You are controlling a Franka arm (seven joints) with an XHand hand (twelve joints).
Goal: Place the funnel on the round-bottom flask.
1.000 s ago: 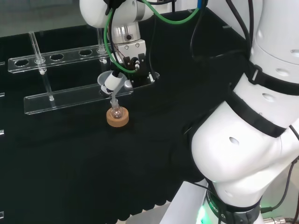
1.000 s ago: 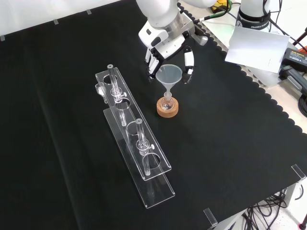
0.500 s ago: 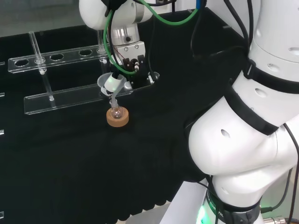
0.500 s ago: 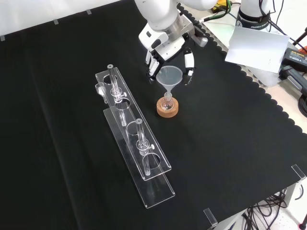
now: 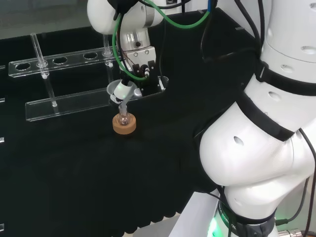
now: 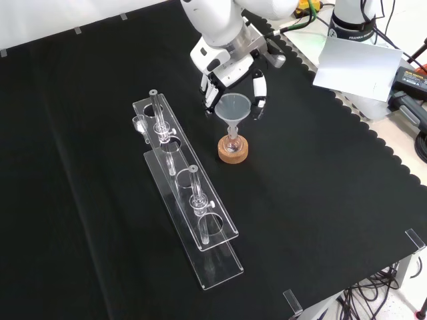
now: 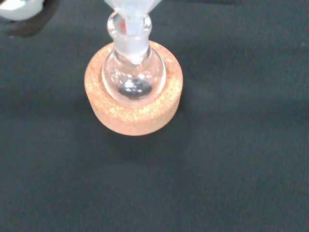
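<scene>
The hand [image 6: 233, 83] is hanging just above and behind the funnel [image 6: 233, 112] in the front view, its fingers [image 6: 259, 92] spread apart on either side of the funnel's cone. Whether any fingertip is touching the rim cannot be told; no finger is curling round it.

The funnel is upright with its stem in the neck of the round-bottom flask [image 7: 133, 72], which is sitting in the cork ring [image 7: 133, 104] on the black cloth. A clear rack [image 6: 187, 200] is lying well apart to the left in the front view.

Risk: the funnel is top-heavy and is still between the hand's fingers, its stem going into a narrow neck. If a finger is catching the rim when the hand later lifts away, the funnel is likely to tip out, or to drag the light flask off its ring.

Orientation: the funnel's long axis is running close to vertical, leaning slightly in the head view, with the wide mouth facing up and the stem pointing down into the flask.
</scene>
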